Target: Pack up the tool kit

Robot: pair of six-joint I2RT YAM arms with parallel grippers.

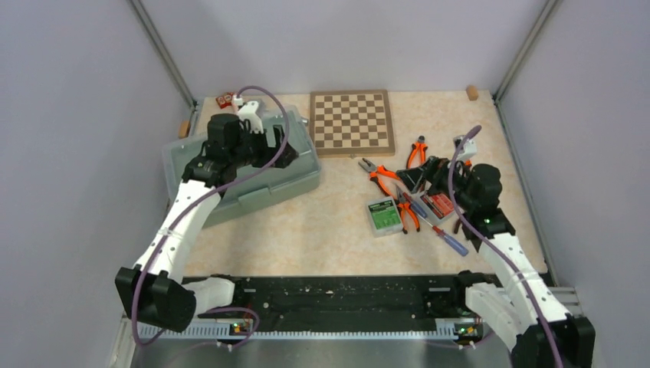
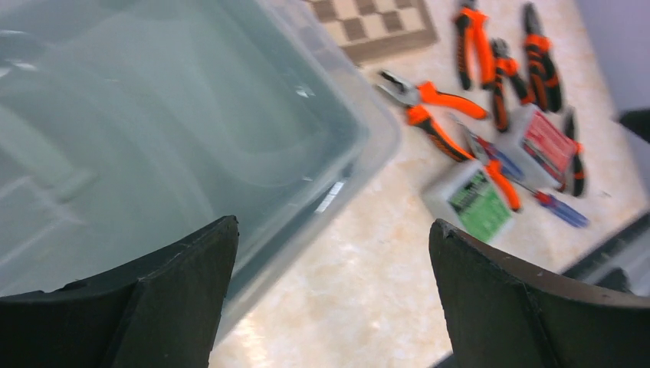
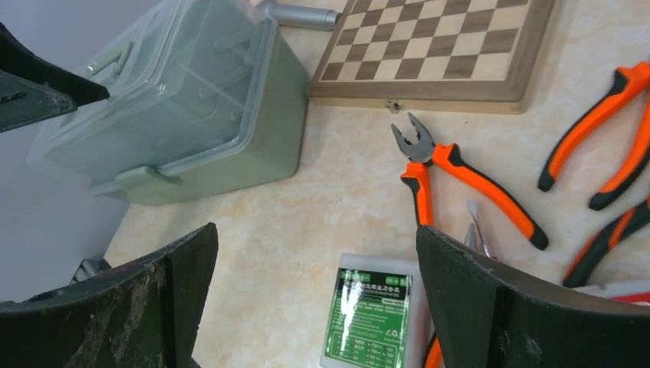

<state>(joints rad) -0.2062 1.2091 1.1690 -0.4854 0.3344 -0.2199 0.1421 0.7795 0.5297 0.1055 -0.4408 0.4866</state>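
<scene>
The sage-green toolbox (image 1: 253,184) stands at the left with its translucent lid (image 2: 153,115) down; it also shows in the right wrist view (image 3: 192,100). My left gripper (image 1: 287,153) is open and empty above its right edge, the fingers (image 2: 176,291) wide apart. At the right lie orange-handled pliers (image 1: 381,178), the green bit case (image 1: 383,215), the red bit case (image 1: 438,205) and a blue and red screwdriver (image 1: 451,240). My right gripper (image 1: 414,180) is open and empty just above them, the green case (image 3: 368,314) below its jaws.
The chessboard (image 1: 352,123) lies at the back middle, close to the toolbox and the pliers (image 3: 460,176). A steel hammer head (image 3: 295,14) pokes out behind the toolbox. A small red item (image 1: 224,100) and a wooden block (image 1: 472,93) sit by the back wall.
</scene>
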